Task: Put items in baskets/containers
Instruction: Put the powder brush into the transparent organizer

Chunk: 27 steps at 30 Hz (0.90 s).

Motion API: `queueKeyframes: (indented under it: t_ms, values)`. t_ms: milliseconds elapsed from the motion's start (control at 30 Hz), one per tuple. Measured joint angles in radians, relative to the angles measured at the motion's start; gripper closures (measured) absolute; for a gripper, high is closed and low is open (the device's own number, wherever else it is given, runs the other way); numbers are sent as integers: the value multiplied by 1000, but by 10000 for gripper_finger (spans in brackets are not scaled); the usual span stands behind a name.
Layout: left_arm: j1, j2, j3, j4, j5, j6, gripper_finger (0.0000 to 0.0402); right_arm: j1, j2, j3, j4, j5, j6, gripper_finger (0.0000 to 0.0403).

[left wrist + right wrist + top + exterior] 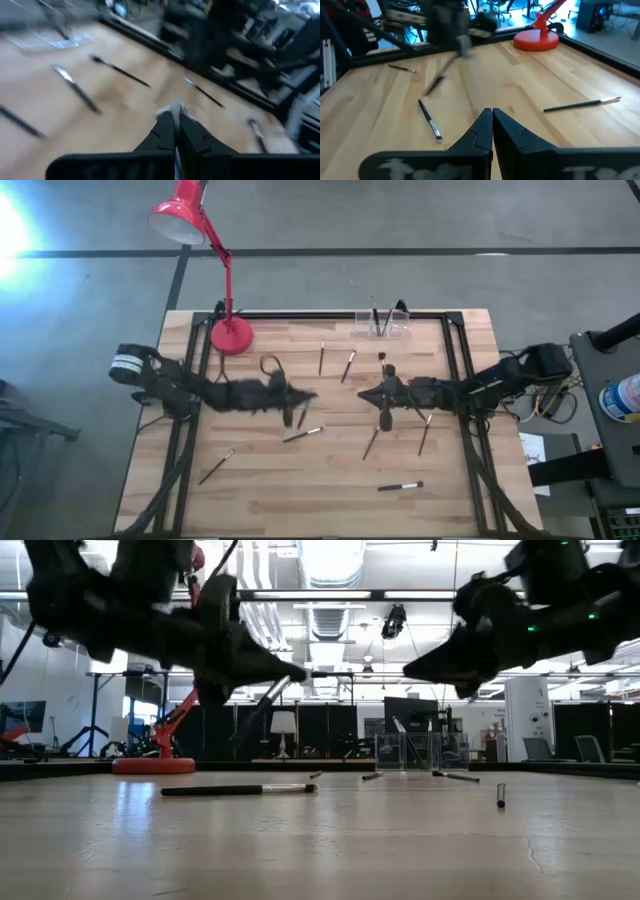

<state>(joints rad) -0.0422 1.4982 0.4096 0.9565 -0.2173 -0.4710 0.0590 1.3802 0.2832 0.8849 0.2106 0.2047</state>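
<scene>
My left gripper (300, 402) hangs above mid-table, in front of the red desk lamp's round base (231, 334), fingers clamped on a thin dark-handled makeup brush (262, 706) that dangles aslant, lifted for carrying, I judge. My right gripper (372, 394) waits further across from the lamp, fingers pressed together, empty. The small clear plastic organiser (380, 326) sits at the far table edge, well to the side of the lamp, with a few brushes upright inside. Other brushes (301, 434) lie scattered on the wooden table (300, 500). Two brushes lie between the left gripper and the organiser; the right arm crowds that lane.
</scene>
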Motion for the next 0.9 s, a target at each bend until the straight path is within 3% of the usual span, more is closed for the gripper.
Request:
queueKeyframes:
  t_ms: [133, 267, 367, 733, 900]
  values:
    - [160, -4, -39, 130, 138, 83, 401, -25, 122, 97, 21, -18, 29, 394]
    - [246, -3, -12, 152, 250, 143, 401, -49, 246, 226, 17, -44, 57, 393]
    - [255, -5, 19, 161, 290, 198, 401, -64, 301, 311, 19, -91, 66, 381]
    - [255, -9, 43, 229, 364, 280, 401, -118, 343, 448, 10, -76, 128, 273]
    - [256, -9, 43, 265, 380, 291, 401, -123, 403, 516, 11, -65, 122, 252]
